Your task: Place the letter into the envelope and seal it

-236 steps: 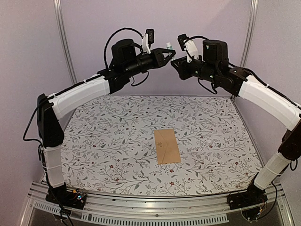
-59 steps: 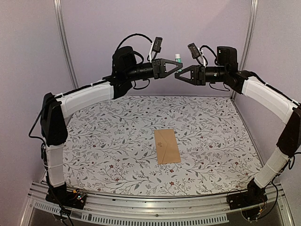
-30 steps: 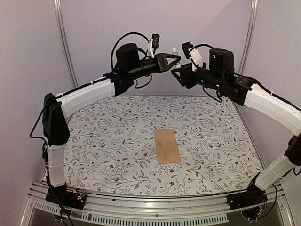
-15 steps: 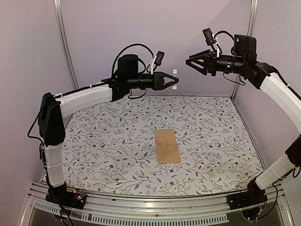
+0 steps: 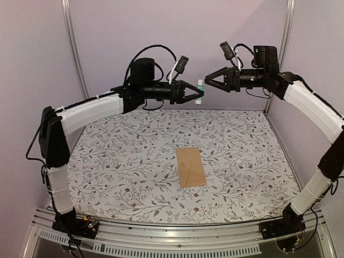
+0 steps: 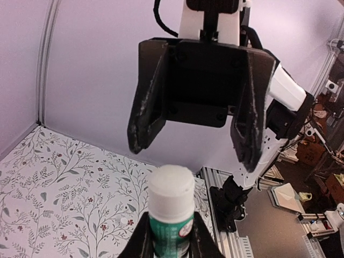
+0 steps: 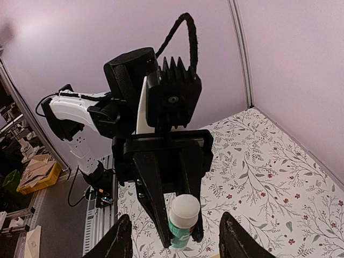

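The tan envelope [image 5: 191, 166] lies flat on the flowered cloth, right of the middle. The letter is out of view. My left gripper [image 5: 198, 97] is raised high at the back and shut on a green glue stick [image 5: 200, 91] with a white cap; the stick also shows in the left wrist view [image 6: 171, 212] and the right wrist view [image 7: 183, 215]. My right gripper [image 5: 208, 83] is open and empty. It faces the left gripper tip to tip, just right of the stick's cap and apart from it. It shows large in the left wrist view [image 6: 199, 123].
The flowered tablecloth [image 5: 123, 161] covers the table. Purple walls and metal corner posts [image 5: 72, 48] stand behind and at the sides. The aluminium rail [image 5: 177, 239] with both arm bases runs along the near edge.
The right gripper, which had pulled away up and to the right half a second ago, has come back down and left to the stick's cap. The left gripper still holds the stick.
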